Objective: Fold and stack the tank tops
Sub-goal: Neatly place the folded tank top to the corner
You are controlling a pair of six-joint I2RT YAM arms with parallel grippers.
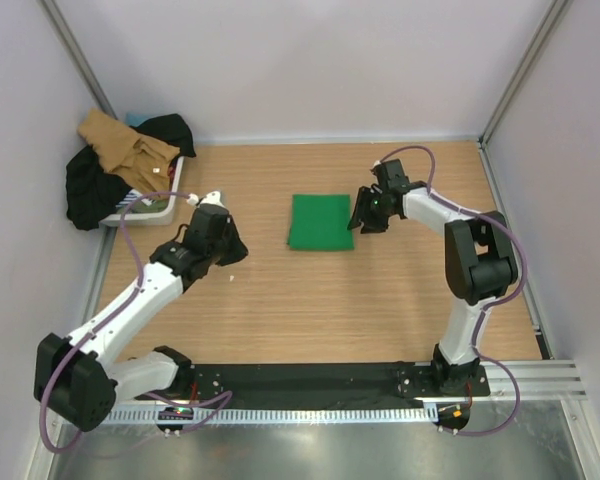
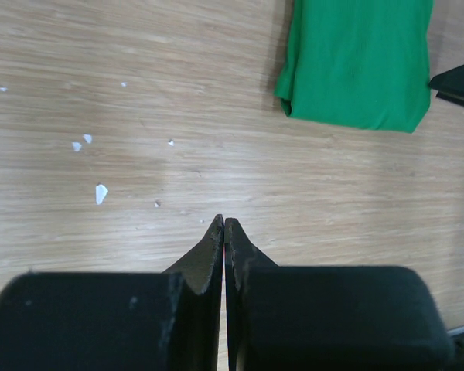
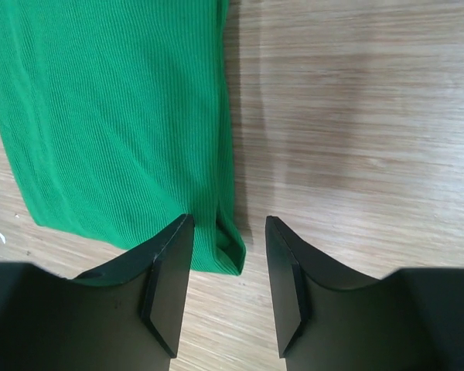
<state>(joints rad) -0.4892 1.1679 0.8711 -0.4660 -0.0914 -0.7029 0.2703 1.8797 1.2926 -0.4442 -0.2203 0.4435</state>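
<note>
The bright green folded cloth tank top [image 1: 320, 222] is lying flat as a neat rectangle on the light wooden desk [image 1: 280, 310], near the centre and slightly toward the rear.

The right fingers [image 3: 170, 270] are standing partly apart, gripping nothing. They are hovering at the right-hand edge of the green tank top. In the right wrist view, the folded edge and the near corner of the garment are lying in the gap between the two fingers. One finger is sitting over the cloth and the other over bare desk. Whether the tips are touching the cloth cannot be told.

The left fingers [image 2: 205, 259] are pressed together with no gap, holding nothing. They are pointing down at bare desk, well apart from the green tank top, which is lying beyond them and to their right. A few small white scraps [image 2: 100, 193] are lying on the wood just left of the tips.

The tan scooped-neck cloth tank top [image 1: 125, 145] is lying crumpled in the rear left corner. It is resting on top of a heap of black cloth [image 1: 92, 190] and a white tray [image 1: 152, 208], well apart from both sets of fingers.
</note>
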